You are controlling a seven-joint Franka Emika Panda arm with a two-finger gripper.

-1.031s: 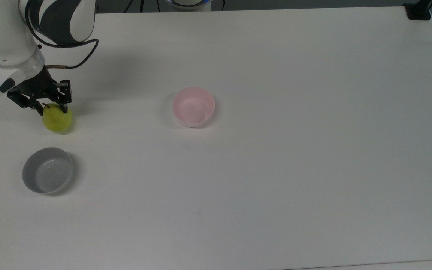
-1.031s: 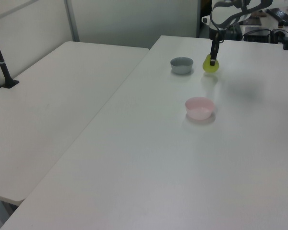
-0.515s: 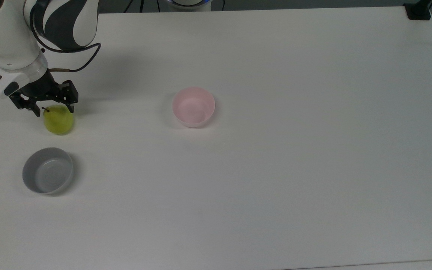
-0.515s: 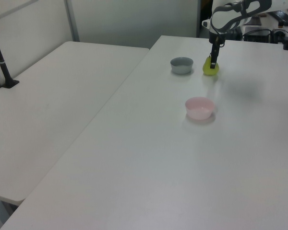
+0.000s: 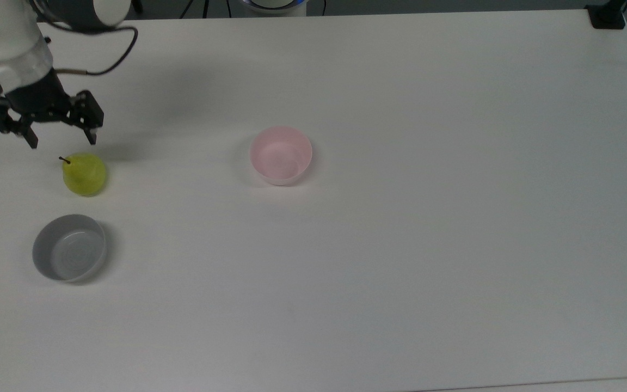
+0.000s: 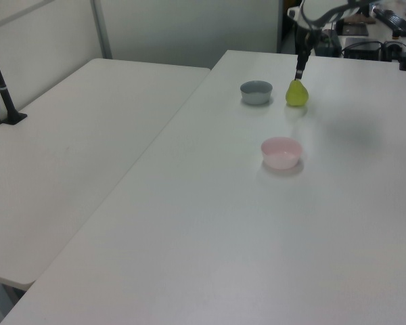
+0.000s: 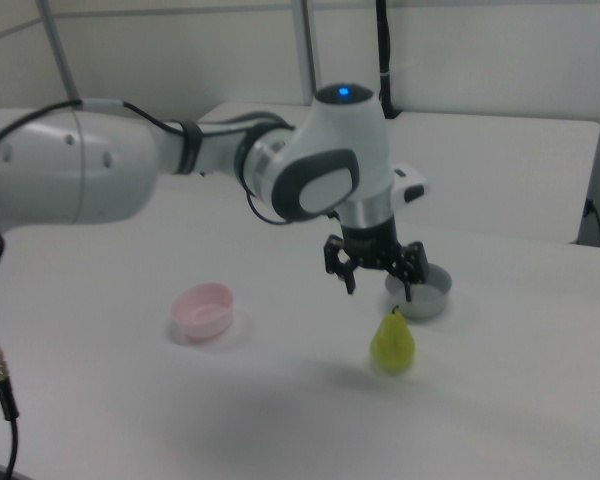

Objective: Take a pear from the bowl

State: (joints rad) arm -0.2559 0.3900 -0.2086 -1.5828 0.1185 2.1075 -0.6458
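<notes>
Pear: yellow-green, dark-stemmed, seemingly upright.

A white table is occupying the scene, its matte top reflecting soft, even light. In the left view, a second white table is standing just beside it on the left view's left, with a black post rising from its far edge. Pale grey partition walls are enclosing the area behind both tables.
</notes>
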